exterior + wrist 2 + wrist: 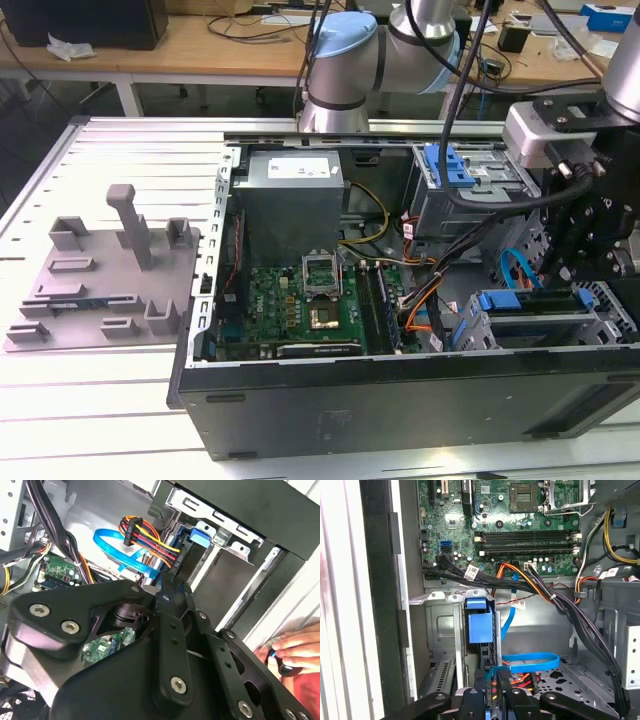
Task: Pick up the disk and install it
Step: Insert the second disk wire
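The disk (530, 303) sits on edge in the drive cage at the near corner of the open computer case, on the exterior view's right. Its blue frame shows along the top. In both wrist views its blue end tab (480, 622) (200, 536) stands in the metal bay slot. My black gripper (553, 280) hangs just above and behind that cage. The fingertips (172, 586) are part open, a short way from the blue tab. In the first wrist view the gripper (492, 677) is in line with the disk's edge.
Blue data cables (530, 660) and orange, red and black power leads (145, 535) run close by the gripper. The motherboard (300, 300) covers part of the case floor. A grey moulded tray (100, 280) lies on the table at the exterior view's left. A person's hand (292, 647) rests outside the case wall.
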